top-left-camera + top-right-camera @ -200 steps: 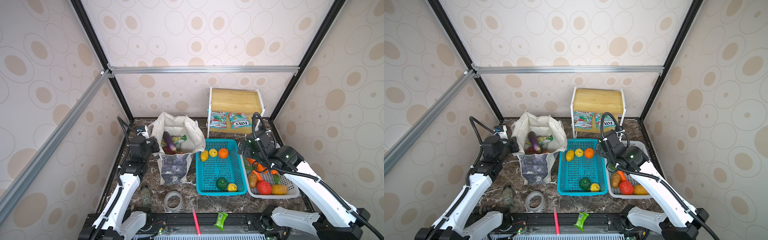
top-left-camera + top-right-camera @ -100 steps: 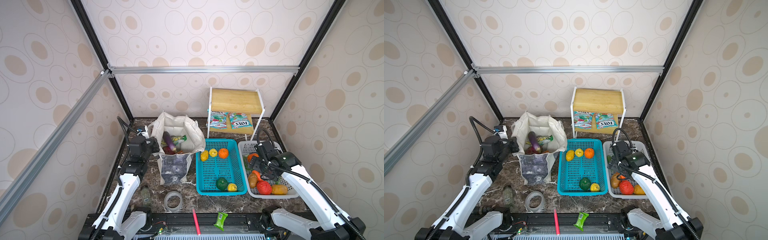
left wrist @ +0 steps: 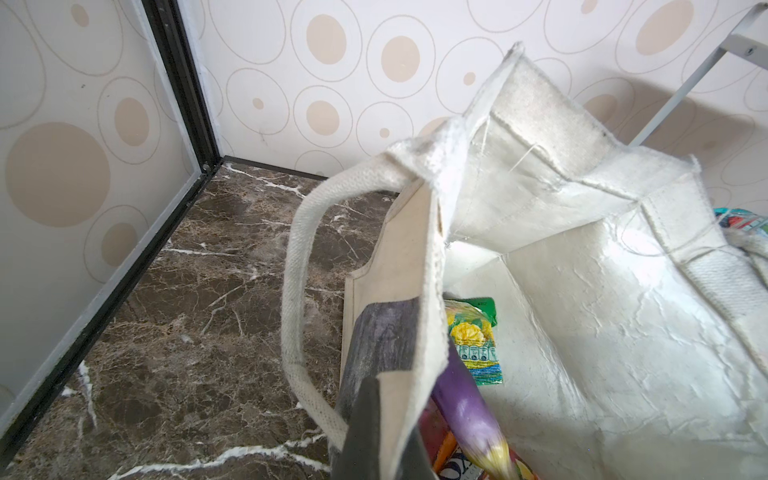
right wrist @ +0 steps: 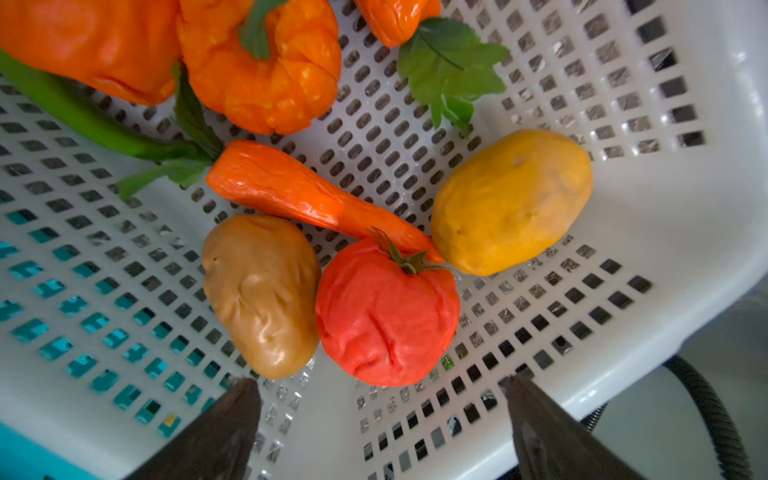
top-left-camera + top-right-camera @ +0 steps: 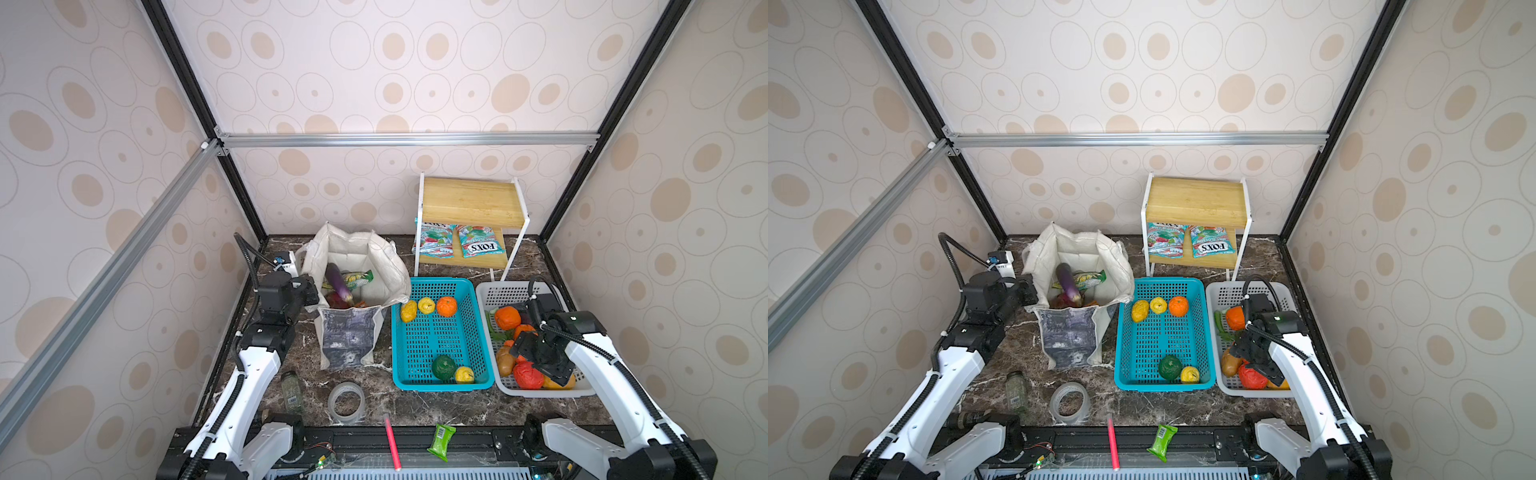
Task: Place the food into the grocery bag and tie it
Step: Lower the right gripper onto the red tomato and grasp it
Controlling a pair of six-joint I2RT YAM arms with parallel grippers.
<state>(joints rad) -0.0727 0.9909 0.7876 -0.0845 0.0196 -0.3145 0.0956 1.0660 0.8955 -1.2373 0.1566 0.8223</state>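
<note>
Right gripper points down, spread wide and empty, over the white basket's red tomato; left gripper pinches the grocery bag rim.

Grocery bag: coarse woven cloth, crinkled matt lining; handle of ribbed webbing.
White basket, teal basket: smooth perforated plastic.
Tomato: matt, wrinkled skin.
Eggplant: glossy.
Tabletop: polished veined stone.
Shelf: smooth wood.
</note>
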